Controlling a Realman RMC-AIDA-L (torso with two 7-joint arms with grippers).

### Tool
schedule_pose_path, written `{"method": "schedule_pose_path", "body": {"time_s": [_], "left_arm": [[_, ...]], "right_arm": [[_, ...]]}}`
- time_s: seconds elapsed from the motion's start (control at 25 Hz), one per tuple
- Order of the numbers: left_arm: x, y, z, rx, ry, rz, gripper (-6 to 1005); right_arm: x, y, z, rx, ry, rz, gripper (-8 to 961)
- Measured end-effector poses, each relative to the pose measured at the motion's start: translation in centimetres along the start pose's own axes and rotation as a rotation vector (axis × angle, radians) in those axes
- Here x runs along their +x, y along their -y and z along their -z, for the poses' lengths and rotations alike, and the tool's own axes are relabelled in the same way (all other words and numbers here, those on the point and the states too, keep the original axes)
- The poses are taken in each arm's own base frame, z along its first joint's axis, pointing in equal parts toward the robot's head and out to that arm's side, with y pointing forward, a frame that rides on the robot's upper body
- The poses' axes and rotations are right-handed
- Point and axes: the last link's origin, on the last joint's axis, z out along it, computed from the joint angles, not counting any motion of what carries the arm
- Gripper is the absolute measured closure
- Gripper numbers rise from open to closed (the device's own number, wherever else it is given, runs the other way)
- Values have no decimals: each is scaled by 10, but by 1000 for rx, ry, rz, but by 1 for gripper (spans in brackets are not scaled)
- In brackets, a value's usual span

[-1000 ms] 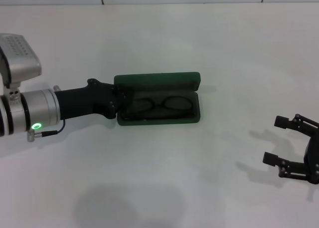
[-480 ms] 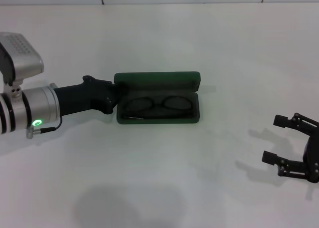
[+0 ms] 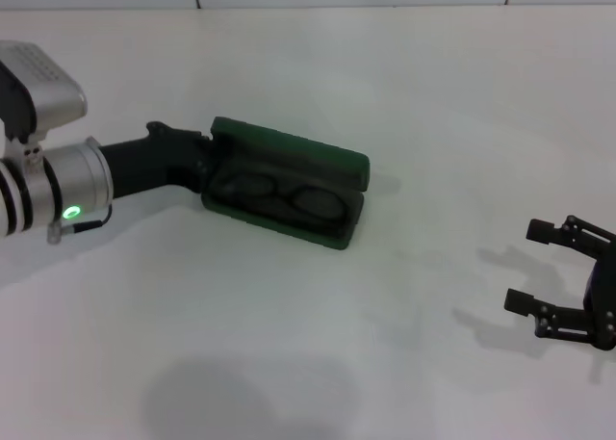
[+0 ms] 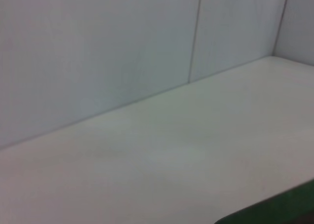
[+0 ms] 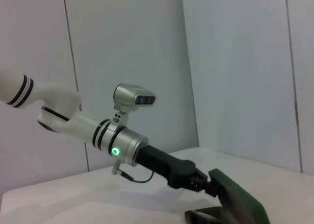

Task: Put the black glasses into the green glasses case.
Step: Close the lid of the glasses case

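White table [image 3: 289, 363] (mostly bare); left pincer [image 3: 210, 161] at green glasses case [image 3: 289, 194].

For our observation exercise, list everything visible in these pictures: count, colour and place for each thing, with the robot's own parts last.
green glasses case: one, dark green, open, lying askew left of the table's centre.
black glasses: one pair, black, lying inside the case.
table: one, white, under everything.
wall: pale grey panels, behind the table.
left gripper: one, black, at the case's left end.
right gripper: one, black, jaws open, idle at the right.
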Motion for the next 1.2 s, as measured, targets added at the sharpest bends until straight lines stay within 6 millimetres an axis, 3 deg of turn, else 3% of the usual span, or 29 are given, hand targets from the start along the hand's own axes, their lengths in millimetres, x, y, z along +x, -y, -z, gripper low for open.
{"method": "schedule_pose_path", "body": {"time_s": [0.44, 0.8, 1.04, 1.2], "left_arm": [[6, -1, -2, 4, -36, 17, 972], [7, -6, 28, -72, -46, 267, 967], [28, -18, 33, -133, -80, 259, 963], [59, -32, 13, -169, -77, 205, 961]], "right_arm": [[-1, 3, -2, 4, -5, 5, 70], [-1, 5, -1, 14, -6, 6, 70], [3, 7, 0, 36, -26, 9, 70], [5, 6, 1, 42, -34, 6, 70]]}}
